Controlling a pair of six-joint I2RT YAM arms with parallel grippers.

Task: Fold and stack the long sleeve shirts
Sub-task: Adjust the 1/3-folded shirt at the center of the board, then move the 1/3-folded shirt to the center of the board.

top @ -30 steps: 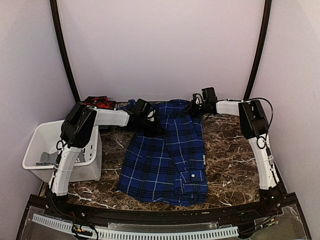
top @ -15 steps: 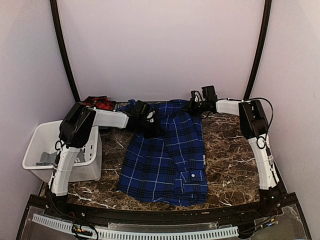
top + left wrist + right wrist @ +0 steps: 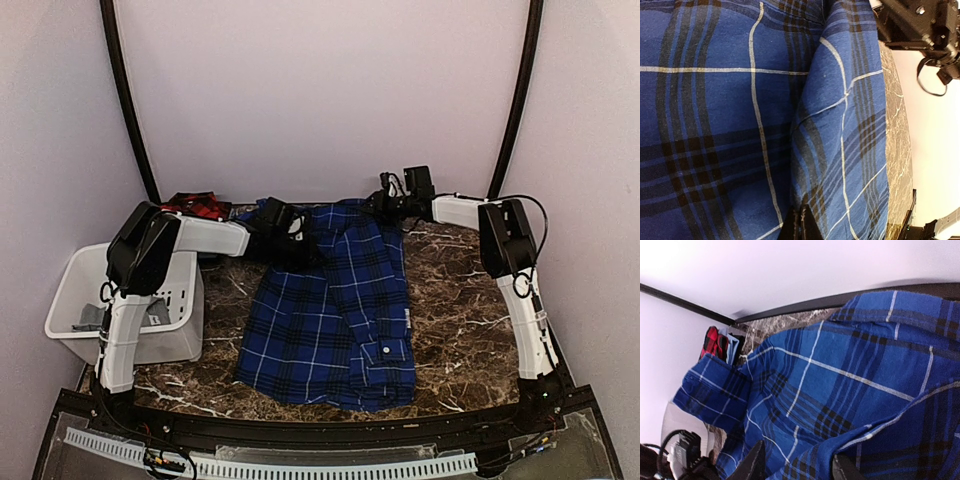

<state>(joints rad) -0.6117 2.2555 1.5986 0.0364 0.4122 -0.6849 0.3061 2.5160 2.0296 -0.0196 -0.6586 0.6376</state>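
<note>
The dark blue plaid long sleeve shirt (image 3: 335,300) lies spread on the marble table, collar end toward the back wall. My left gripper (image 3: 298,243) rests on its upper left part. In the left wrist view its fingertips (image 3: 801,226) are pressed together on a raised fold of the blue cloth (image 3: 740,100). My right gripper (image 3: 388,206) is at the shirt's upper right corner. Its fingers (image 3: 757,465) stand apart, with a loose fold of blue cloth (image 3: 840,370) between them. The red-and-black shirt (image 3: 195,205) lies bunched at the back left, also visible in the right wrist view (image 3: 715,342).
A white plastic bin (image 3: 75,290) holding grey cloth stands at the left, beside the left arm. Bare marble table (image 3: 460,300) lies to the right of the shirt. The back wall is close behind both grippers. The right gripper's body (image 3: 920,22) shows in the left wrist view.
The right gripper's fingers have come apart and it has shifted slightly back and up at the shirt's corner. The left gripper closed on the cloth and edged toward the back.
</note>
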